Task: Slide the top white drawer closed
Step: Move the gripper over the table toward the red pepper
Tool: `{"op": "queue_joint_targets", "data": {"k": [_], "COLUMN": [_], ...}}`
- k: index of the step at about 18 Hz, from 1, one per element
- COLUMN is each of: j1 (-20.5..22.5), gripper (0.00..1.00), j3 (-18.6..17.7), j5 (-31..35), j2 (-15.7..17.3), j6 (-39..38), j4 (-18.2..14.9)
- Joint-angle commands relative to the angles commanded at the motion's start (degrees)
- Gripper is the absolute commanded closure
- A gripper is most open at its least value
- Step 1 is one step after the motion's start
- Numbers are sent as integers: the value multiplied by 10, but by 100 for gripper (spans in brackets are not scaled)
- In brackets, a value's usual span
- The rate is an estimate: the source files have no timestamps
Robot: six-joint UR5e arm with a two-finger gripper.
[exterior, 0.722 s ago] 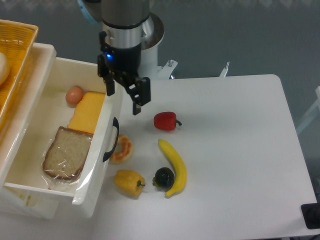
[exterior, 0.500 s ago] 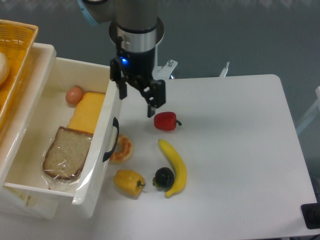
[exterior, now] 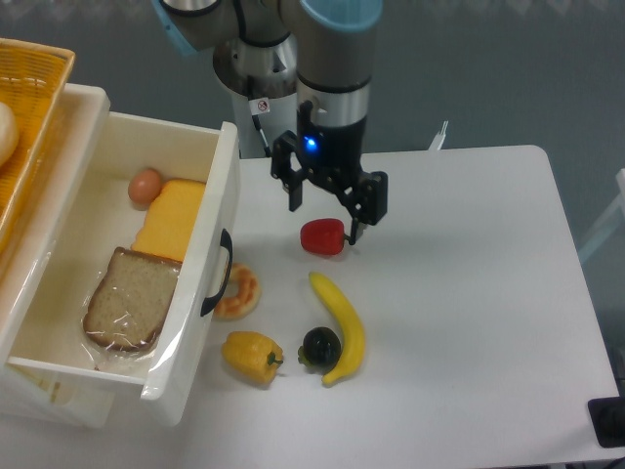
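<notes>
Drifting right, the wide-open gripper (exterior: 327, 210) has left the top white drawer (exterior: 210, 293), so it's nowhere near closed.

White worktop (exterior: 469, 293) has a red pepper (exterior: 323, 236) up at 12 o'clock, banana (exterior: 342, 324) middle, yellow pepper (exterior: 252, 357) at 7, dark plum-looking fruit (exterior: 320, 345), donut (exterior: 238, 290).

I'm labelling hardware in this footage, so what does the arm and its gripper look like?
The arm is a silver-grey cylinder with light blue joint caps. Another joint carries a small white sticker with a red mark. The gripper is black, with a glowing blue light on its body and two dark, angular fingers. No loose cables show.
</notes>
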Motion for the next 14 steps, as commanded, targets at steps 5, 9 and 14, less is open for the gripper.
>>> {"op": "queue_joint_targets", "data": {"k": [5,9,14], "j1": [10,10,5], "gripper": [0,0,0], "j3": [3,1,0], "j5": [1,13,20], "j2": [-32,-57,-84], "j6": [-1,-11,-93], "j4": [2,4,5]}}
